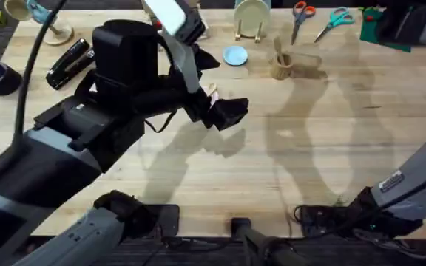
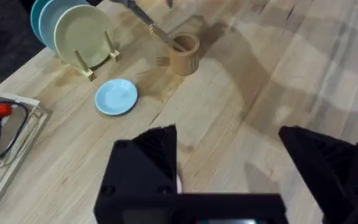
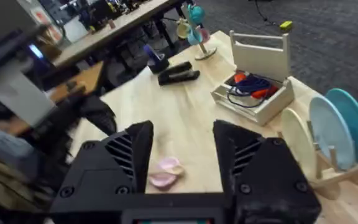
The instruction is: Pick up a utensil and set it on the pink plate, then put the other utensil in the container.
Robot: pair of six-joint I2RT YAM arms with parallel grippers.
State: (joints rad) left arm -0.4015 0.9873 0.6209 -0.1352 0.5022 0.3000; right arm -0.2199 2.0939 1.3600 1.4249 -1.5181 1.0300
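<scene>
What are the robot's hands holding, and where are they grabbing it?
Nothing. The left gripper and the right gripper are both open and empty.

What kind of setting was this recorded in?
Probably a robotics lab or shared workshop: a wooden worktable carrying a stapler and scissors, with other cluttered benches on grey carpet behind.

— What's the surface?
— A pale wooden table [image 1: 272,170].
— And on it?
— A tan cup [image 2: 184,53] holding a utensil [image 2: 160,34], a blue plate [image 2: 116,97] beside a plate rack [image 2: 89,56], two scissors [image 1: 302,16], a stapler [image 1: 69,63], a wooden crate [image 3: 257,93].
</scene>
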